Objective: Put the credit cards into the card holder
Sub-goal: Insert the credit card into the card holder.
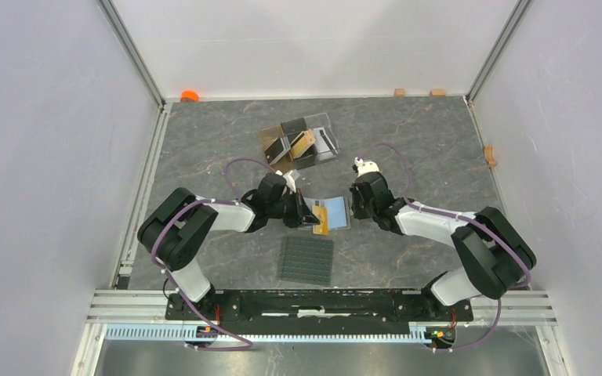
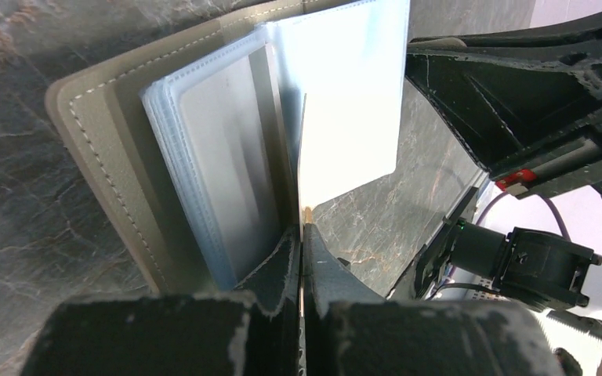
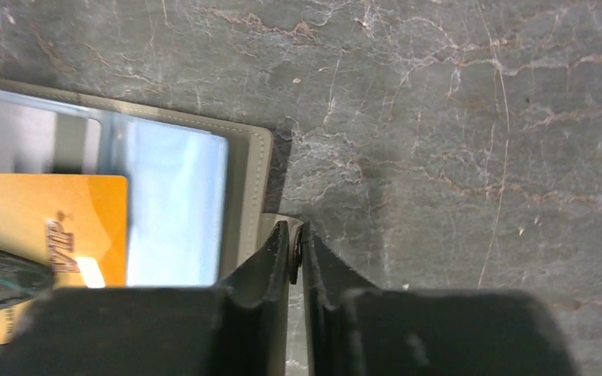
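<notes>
The olive-taupe card holder (image 1: 337, 211) lies open at mid-table, its clear bluish pockets (image 2: 212, 172) facing up. My left gripper (image 1: 306, 213) is shut on the gold-orange card (image 1: 320, 220). In the left wrist view the gripper (image 2: 304, 235) holds the card (image 2: 306, 213) edge-on among the pocket pages. In the right wrist view the card (image 3: 55, 223) lies over the pockets. I cannot tell whether it is inside one. My right gripper (image 1: 353, 205) (image 3: 295, 239) is shut on the holder's snap tab (image 3: 285, 222) at its right edge (image 3: 251, 188).
A clear three-slot stand (image 1: 323, 141) at the back holds a black card (image 1: 294, 125) and a gold-brown one (image 1: 304, 146). A dark grey studded mat (image 1: 307, 260) lies in front of the holder. An orange cap (image 1: 189, 95) and small wooden blocks (image 1: 491, 154) sit at the edges.
</notes>
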`<state>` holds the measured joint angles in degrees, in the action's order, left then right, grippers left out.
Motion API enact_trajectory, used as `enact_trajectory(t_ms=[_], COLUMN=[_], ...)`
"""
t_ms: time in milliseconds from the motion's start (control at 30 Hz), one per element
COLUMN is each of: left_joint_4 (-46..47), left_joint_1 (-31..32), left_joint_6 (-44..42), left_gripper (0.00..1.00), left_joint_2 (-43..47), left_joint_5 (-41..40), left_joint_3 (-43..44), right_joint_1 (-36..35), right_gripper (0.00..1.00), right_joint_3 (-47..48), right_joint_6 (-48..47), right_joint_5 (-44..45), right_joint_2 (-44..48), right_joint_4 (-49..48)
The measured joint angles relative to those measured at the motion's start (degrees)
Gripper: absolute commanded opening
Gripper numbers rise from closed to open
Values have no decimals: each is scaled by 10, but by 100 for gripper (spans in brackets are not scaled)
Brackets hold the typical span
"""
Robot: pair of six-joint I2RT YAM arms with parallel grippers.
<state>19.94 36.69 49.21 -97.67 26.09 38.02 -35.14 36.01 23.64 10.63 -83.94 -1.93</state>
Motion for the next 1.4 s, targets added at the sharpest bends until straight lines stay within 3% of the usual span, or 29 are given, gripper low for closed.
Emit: enact_trajectory(t_ms=[33, 567, 867, 1400], left_joint_4=[0, 7, 7, -1], left_joint_1=[-2, -49, -51, -16], left_joint_6=[0, 8, 5, -10], left_gripper=[2, 2, 2, 2], left_joint_2=[0, -33, -47, -64], left_joint_5=[0, 31, 59, 83], left_joint_3=[0, 20, 37, 92], right_joint_1=[0, 1, 5, 72], right_gripper=[0, 0, 0, 0], right_joint_3=[3, 25, 31, -38], right_joint_6=[1, 18, -19, -90], right_joint_5=[0, 36, 24, -20], right_joint_2=[-8, -53, -60, 13], right_joint_4=[-2, -4, -8, -10])
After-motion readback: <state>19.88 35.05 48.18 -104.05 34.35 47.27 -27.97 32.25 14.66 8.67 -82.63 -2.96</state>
